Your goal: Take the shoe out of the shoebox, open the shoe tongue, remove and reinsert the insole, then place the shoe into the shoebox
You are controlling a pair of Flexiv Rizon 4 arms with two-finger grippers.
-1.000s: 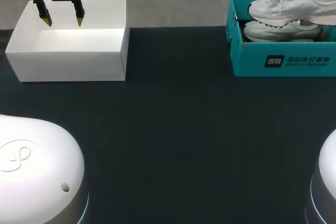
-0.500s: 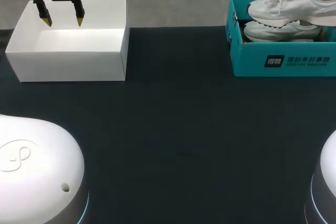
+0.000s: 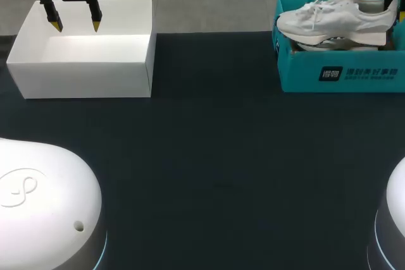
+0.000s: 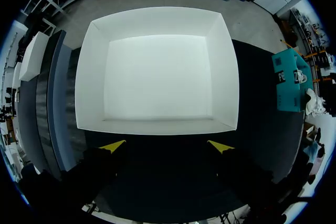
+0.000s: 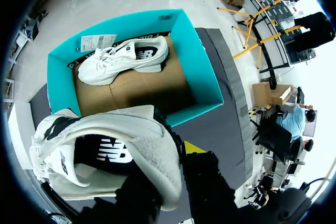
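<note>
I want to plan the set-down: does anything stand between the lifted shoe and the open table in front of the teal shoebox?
Nothing visible does. The shoe, held by the right hand, hangs over the shoebox, above its front wall. The white box under the left hand sits far off to the left.

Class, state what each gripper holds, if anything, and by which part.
The right gripper holds the white shoe by its heel; the left gripper holds nothing.
</note>
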